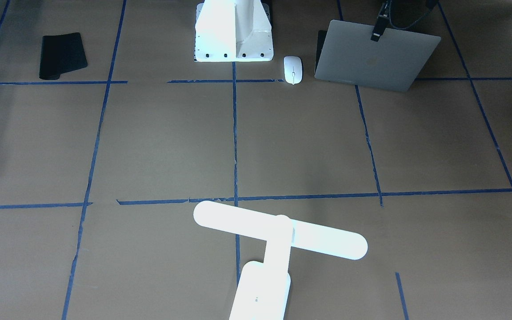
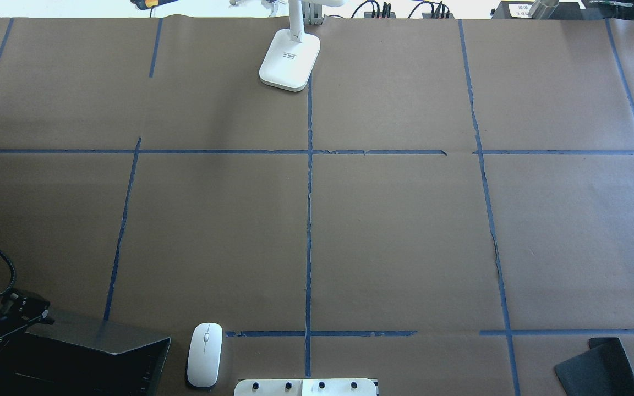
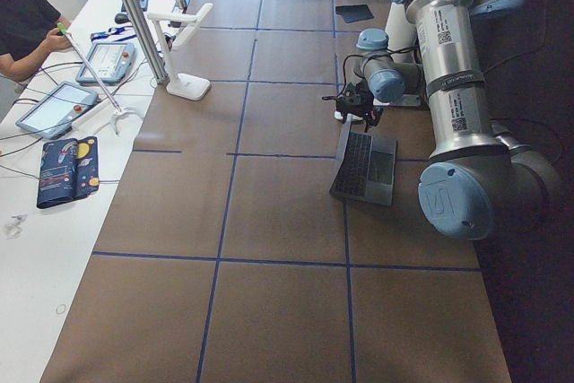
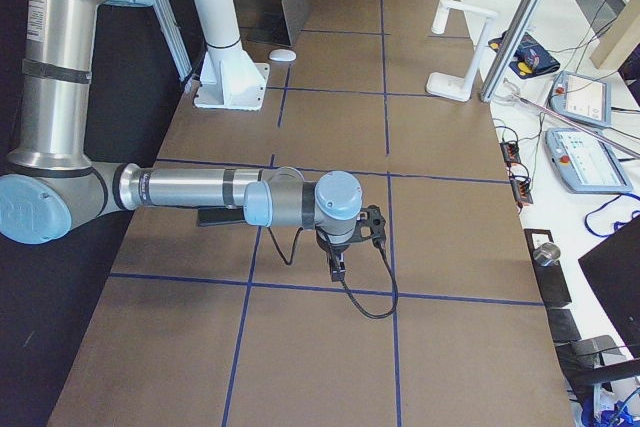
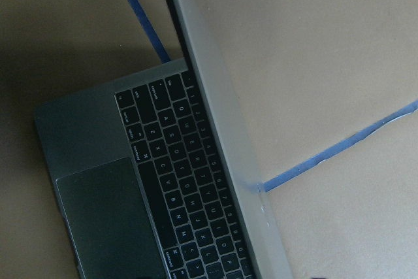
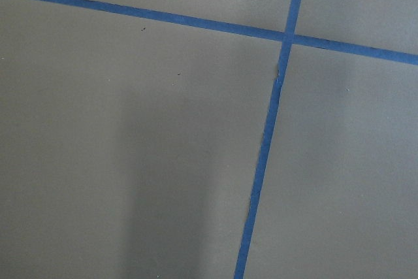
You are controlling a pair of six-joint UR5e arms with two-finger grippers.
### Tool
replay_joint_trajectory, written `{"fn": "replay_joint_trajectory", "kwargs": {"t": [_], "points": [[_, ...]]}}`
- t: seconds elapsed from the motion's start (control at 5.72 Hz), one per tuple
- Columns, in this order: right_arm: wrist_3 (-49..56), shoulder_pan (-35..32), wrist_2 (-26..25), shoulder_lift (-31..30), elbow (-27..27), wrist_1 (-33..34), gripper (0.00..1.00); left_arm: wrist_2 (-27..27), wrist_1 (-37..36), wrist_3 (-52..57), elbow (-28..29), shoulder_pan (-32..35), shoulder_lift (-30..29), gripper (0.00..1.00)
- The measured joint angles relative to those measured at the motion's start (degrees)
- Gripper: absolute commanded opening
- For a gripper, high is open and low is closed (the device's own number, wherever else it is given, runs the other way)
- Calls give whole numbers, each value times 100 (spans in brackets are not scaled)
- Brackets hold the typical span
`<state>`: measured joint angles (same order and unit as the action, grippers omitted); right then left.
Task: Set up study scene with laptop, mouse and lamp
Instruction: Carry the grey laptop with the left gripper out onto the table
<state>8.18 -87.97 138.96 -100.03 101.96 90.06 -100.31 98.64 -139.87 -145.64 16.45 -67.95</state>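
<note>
Lid-opening step. The left pincer (image 1: 376, 34) is closing on the top edge of the laptop (image 1: 371, 62) lid, which stands near upright on the robot's side of the counter (image 1: 149, 142), the mouse (image 1: 293, 70) just beside it. Swing the lid slowly along its hinge arc so the base neither slides nor lifts. The lamp (image 1: 278, 231) stands well apart, opposite. Right pincer (image 4: 337, 267): empty; whether it is open or closed cannot be told.

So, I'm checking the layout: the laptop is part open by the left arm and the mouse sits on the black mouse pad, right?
No: the mouse lies on the bare table beside the laptop, and the black mouse pad is far off, beyond the pedestal, as the front-facing view shows. The rest holds.
</note>
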Motion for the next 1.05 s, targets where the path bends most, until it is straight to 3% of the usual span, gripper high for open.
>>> {"fn": "replay_joint_trajectory", "kwargs": {"t": [0.35, 0.7, 1.05], "points": [[-14, -1, 2, -24, 31, -5, 100, 16, -2, -13, 5, 450, -79, 0], [-38, -1, 14, -34, 52, 0, 100, -15, -43, 280, 14, 1375, -174, 0], [-50, -1, 28, -35, 63, -2, 100, -41, -515, 615, 131, 2030, -733, 0]]}}
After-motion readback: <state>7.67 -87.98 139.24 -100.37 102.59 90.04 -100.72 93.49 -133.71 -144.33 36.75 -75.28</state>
